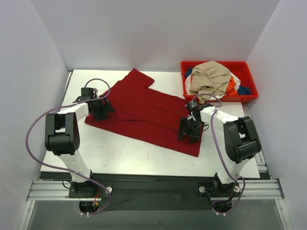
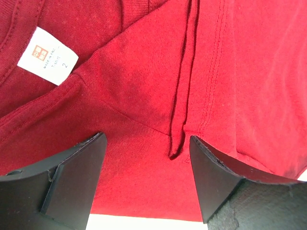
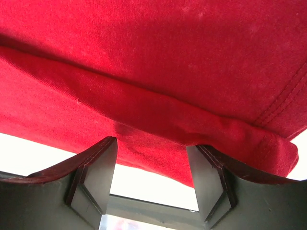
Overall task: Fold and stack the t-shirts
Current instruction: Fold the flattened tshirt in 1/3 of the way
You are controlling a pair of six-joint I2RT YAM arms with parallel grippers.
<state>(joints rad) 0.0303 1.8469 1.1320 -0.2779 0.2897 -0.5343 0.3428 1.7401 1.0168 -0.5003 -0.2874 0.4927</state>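
A dark red t-shirt [image 1: 144, 112] lies partly folded on the white table, one sleeve pointing to the back. My left gripper [image 1: 102, 109] is open, low over the shirt's left end, near the white neck label [image 2: 48, 56]. Its fingers [image 2: 76, 177] straddle a seam fold in the red cloth [image 2: 144, 96]. My right gripper [image 1: 190, 129] is open at the shirt's right side. Its fingers [image 3: 96, 172] stand either side of a folded hem edge of the red cloth [image 3: 153, 62]. Neither gripper clamps cloth.
A red plastic bin [image 1: 218, 99] stands at the back right, holding a tan shirt [image 1: 208, 76] on top of orange [image 1: 231, 86], white and blue [image 1: 243, 89] ones. White walls enclose the table on three sides. Bare table [image 1: 120, 153] lies in front of the shirt.
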